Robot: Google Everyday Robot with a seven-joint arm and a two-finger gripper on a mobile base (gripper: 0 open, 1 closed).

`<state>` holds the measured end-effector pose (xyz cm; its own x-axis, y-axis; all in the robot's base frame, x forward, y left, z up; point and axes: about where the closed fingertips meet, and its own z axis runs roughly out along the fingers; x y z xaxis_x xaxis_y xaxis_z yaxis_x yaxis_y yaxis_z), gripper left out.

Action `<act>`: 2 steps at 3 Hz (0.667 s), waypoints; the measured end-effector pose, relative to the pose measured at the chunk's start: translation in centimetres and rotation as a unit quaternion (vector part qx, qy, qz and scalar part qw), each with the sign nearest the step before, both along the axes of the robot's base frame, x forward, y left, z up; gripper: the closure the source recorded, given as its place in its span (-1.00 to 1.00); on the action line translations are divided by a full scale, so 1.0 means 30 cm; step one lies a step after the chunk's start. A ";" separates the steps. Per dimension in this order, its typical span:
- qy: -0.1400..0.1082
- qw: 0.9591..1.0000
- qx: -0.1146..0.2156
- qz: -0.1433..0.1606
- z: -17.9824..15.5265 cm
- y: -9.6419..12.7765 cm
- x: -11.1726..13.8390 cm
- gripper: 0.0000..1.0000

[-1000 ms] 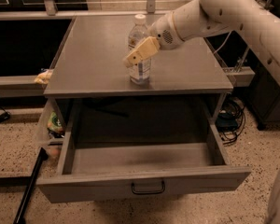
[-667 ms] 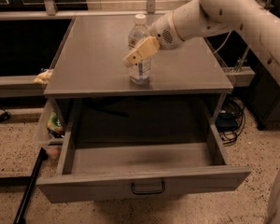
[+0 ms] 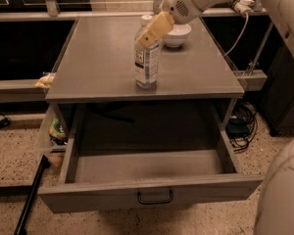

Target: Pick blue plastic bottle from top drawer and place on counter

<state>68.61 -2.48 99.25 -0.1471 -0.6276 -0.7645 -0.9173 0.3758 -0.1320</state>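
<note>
The bottle (image 3: pixel 147 62) stands upright near the counter's (image 3: pixel 98 62) front edge. The gripper (image 3: pixel 156 29) sits at its neck; it is open and not grasping the bottle. The placing step seems nearly done. Next: keep lifting clear without tipping the bottle.

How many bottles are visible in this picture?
1. The blue plastic bottle stands upright on the counter, near its front edge, with the gripper at its upper part. None shows in the open top drawer; others may be hidden.
</note>
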 end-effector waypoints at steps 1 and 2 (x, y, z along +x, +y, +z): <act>-0.061 0.998 -0.034 0.004 0.256 -0.005 -0.025 -1.00; -0.080 0.996 -0.028 0.003 0.329 -0.006 -0.023 -1.00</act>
